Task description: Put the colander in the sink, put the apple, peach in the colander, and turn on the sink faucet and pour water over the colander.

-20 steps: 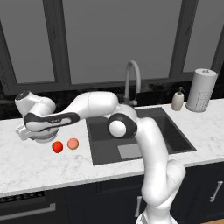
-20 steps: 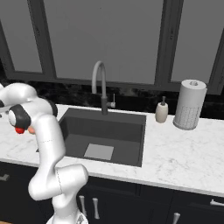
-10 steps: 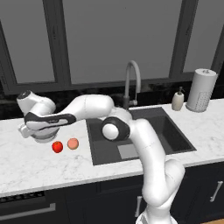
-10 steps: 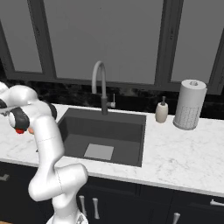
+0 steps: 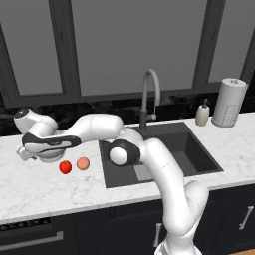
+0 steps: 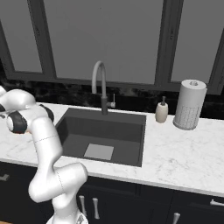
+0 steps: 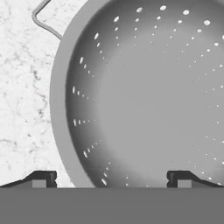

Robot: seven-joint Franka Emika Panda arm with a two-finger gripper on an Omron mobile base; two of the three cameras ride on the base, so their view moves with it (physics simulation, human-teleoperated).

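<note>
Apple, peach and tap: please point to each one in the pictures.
apple [image 5: 65, 167], left base view, middle of its red skin.
peach [image 5: 83, 163], left base view, middle of the fruit.
tap [image 6: 101, 85], right base view, its upright pipe.

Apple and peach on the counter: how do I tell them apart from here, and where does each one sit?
The apple is bright red; the peach is pale orange-pink. The apple lies farther from the sink, the peach between apple and sink. Both are small, round, about the same size, resting on the counter just in front of the colander, not yet in it.
</note>
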